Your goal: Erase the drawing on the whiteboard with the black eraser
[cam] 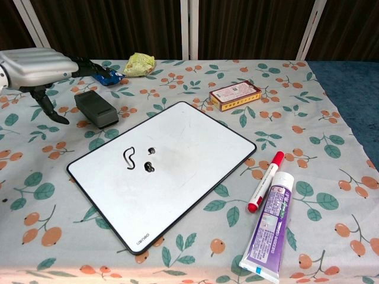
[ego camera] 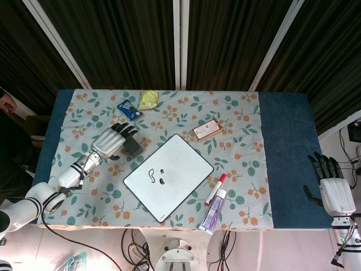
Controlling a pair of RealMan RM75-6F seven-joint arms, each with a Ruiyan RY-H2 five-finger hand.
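Observation:
The white whiteboard (ego camera: 179, 164) (cam: 183, 154) lies tilted in the middle of the flowered cloth. A small black drawing (ego camera: 155, 175) (cam: 137, 160) of a hook and two dots sits on its left half. The black eraser (ego camera: 133, 146) (cam: 96, 109) lies flat on the cloth, just off the board's upper left edge. My left hand (ego camera: 109, 142) (cam: 40, 64) hovers beside the eraser on its left, fingers spread and holding nothing. My right hand (ego camera: 334, 188) hangs open beyond the table's right edge, far from the board.
A red marker (ego camera: 215, 188) (cam: 265, 180) and a purple tube (ego camera: 212, 210) (cam: 269, 228) lie right of the board. A small box (ego camera: 207, 129) (cam: 235, 94) sits behind it. A blue packet (ego camera: 126, 108) (cam: 106, 75) and a crumpled yellow wrapper (ego camera: 148, 100) (cam: 138, 64) lie at the back left.

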